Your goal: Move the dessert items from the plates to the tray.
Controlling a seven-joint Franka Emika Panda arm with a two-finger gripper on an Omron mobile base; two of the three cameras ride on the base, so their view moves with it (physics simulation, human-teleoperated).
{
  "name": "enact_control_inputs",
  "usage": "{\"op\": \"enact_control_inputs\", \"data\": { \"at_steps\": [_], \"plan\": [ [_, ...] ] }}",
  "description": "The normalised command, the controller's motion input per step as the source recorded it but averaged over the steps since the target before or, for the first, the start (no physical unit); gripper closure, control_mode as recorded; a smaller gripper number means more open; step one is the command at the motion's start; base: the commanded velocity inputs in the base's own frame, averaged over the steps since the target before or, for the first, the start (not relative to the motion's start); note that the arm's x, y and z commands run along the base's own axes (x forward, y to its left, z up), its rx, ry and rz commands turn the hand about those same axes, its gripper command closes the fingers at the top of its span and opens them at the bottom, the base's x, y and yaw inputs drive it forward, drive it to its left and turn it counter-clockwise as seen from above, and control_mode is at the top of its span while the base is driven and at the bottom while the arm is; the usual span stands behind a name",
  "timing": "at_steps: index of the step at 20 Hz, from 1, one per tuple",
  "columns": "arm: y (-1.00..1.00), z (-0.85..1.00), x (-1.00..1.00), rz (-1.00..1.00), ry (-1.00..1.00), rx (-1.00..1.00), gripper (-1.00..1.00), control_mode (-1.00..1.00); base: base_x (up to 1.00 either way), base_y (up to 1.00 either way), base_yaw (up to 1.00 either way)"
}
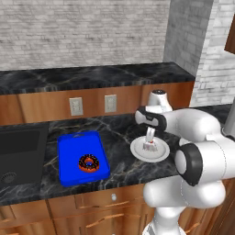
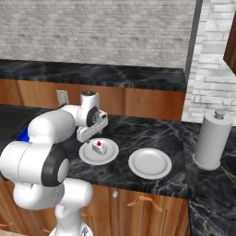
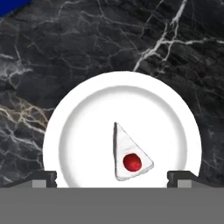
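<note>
Here, cake wedge (image 3: 129, 157) (cherry-topped), tip pointing up-frame

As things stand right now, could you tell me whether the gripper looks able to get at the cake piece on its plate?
Probably yes. The gripper hangs open just above the cake piece, which lies alone on the plate, and nothing stands between them. The cake sits below the fingertips.

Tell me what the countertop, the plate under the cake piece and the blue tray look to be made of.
Countertop: polished dark stone, probably marble, judging by the white veins. Plate: plain glossy white, likely ceramic, though it could be plastic. Tray: uniform bright blue with rounded corners, probably plastic.
</note>
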Motion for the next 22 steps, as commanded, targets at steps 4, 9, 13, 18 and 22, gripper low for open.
{"op": "enact_control_inputs", "data": {
  "at_steps": [4,9,13,18,22],
  "plan": [
    [-0.03,-0.21,0.15,0.02,0.00,0.00,-1.00,-1.00,0.00,0.00,0.00],
    [0.00,-0.21,0.13,0.01,0.00,0.00,-1.00,-1.00,0.00,0.00,0.00],
    [-0.01,-0.23,0.11,0.01,0.00,0.00,-1.00,-1.00,0.00,0.00,0.00],
    [0.00,-0.21,0.15,0.01,0.00,0.00,-1.00,-1.00,0.00,0.00,0.00],
    [0.00,-0.17,0.01,0.00,0.00,0.00,-1.00,-1.00,0.00,0.00,0.00]
  ]
}}
